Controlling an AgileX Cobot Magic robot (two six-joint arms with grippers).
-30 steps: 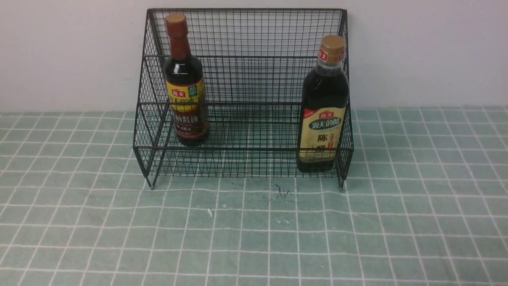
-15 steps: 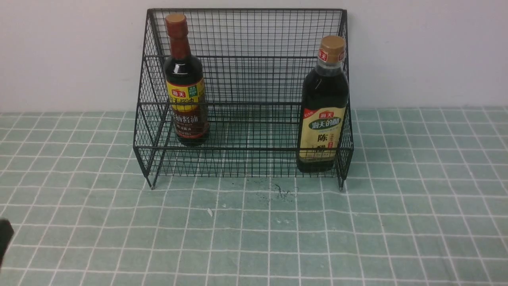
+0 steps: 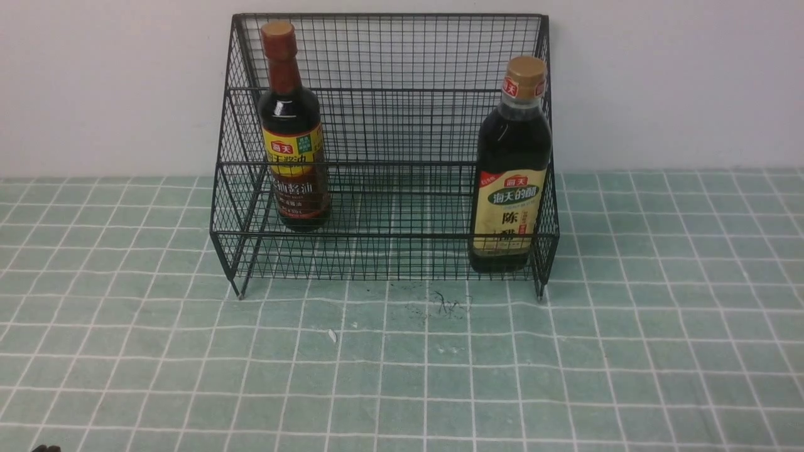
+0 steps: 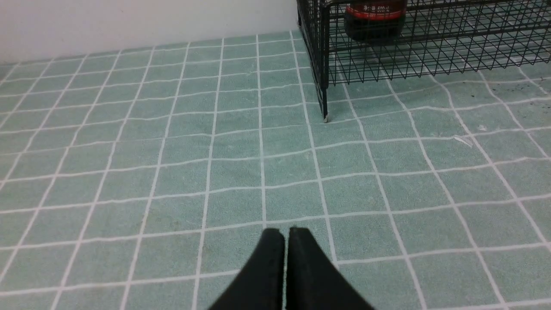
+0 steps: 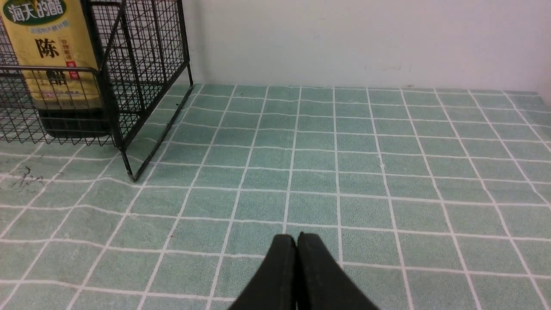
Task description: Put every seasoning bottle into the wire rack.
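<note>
Both bottles (image 3: 292, 125) (image 3: 514, 169) stand in my wire rack (image 3: 386, 157); my left gripper (image 4: 286, 234) and right gripper (image 5: 296, 241), jaws pressed together, risk only nudging its front corners.

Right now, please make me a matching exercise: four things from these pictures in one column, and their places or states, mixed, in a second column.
Things:
1. slim red-brown-capped bottle
2. wide tan-capped bottle
3. left gripper
4. dark scribble marks

Places or states:
A. lower front tier of the wire rack, right end
B. on the green checked cloth in front of the rack
C. upper tier, left end
D. shut, empty

Pairs: 1-C, 2-A, 3-D, 4-B
</note>
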